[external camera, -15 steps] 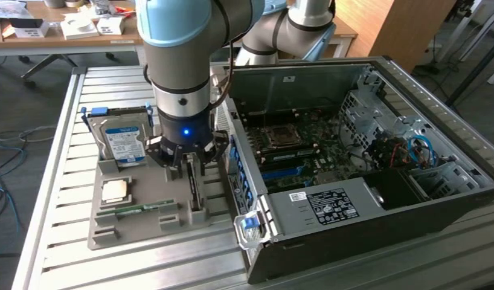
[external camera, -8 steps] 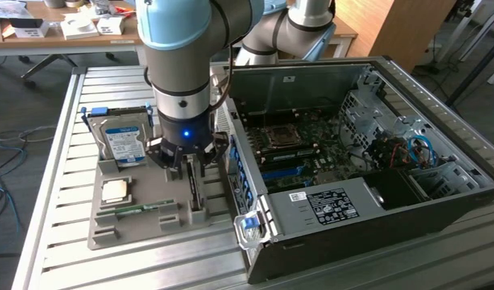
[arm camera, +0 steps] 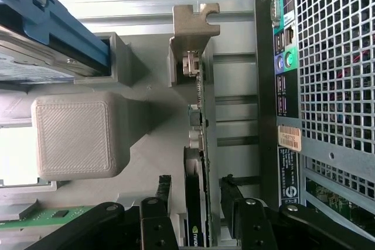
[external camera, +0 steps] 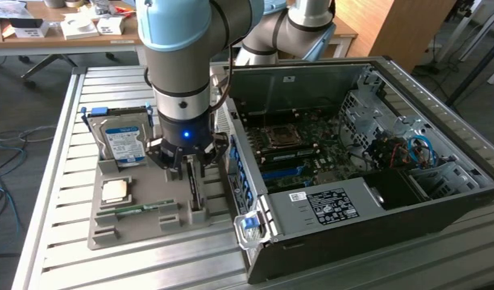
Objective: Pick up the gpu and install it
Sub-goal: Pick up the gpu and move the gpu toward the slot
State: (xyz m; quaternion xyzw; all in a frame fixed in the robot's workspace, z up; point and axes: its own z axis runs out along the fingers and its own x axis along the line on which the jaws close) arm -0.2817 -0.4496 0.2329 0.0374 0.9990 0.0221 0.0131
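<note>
Overhead, the spread black tool [arm camera: 197, 182] straddles the thin flat gpu [arm camera: 198, 124], standing on edge.

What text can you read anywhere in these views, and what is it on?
"nVIDIA", partly cut off: on the gpu.
Too small to read: hard drive label.
Too small to read: power supply label.
Blurred, unreadable: tan sticker on the case.

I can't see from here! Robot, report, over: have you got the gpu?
Gripper open, fingers either side of gpu, not closed on it. The gpu stands on edge in gray tray. Hard drive off to the side, not blocking. Over.
</note>
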